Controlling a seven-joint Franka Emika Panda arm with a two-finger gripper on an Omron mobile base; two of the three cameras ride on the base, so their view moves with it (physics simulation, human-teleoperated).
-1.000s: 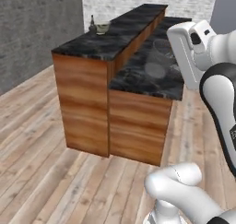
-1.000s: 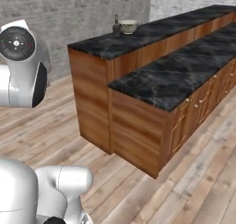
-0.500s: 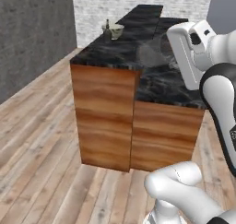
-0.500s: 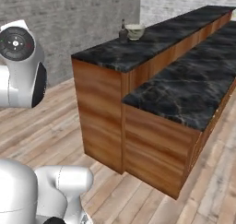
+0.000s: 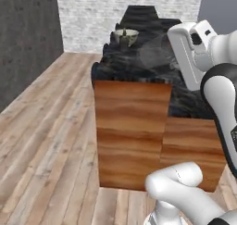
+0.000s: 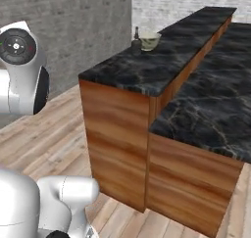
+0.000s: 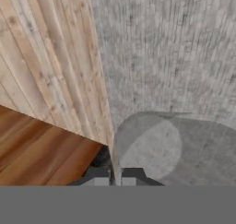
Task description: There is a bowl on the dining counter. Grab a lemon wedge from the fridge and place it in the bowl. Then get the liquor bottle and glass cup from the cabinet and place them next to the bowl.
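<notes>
A pale green bowl stands on the raised dining counter near its far left edge. Beside the bowl is a dark liquor bottle. My gripper is shut, its fingertips pinching the wall of a clear glass cup. In the left base view the glass cup hangs as a faint grey shape just left of my white hand, above the counter's near end. The lemon wedge is hidden; the bowl's inside is too small to read. Fridge and cabinet are out of view.
The counter's wooden end panel faces me, with a lower dark worktop to its right. Wooden floor runs along the counter's left side up to a grey wall.
The whole picture has shifted as the base drove round: the counter's end now faces the cameras and looks closer. The arm keeps its pose with the glass cup.
</notes>
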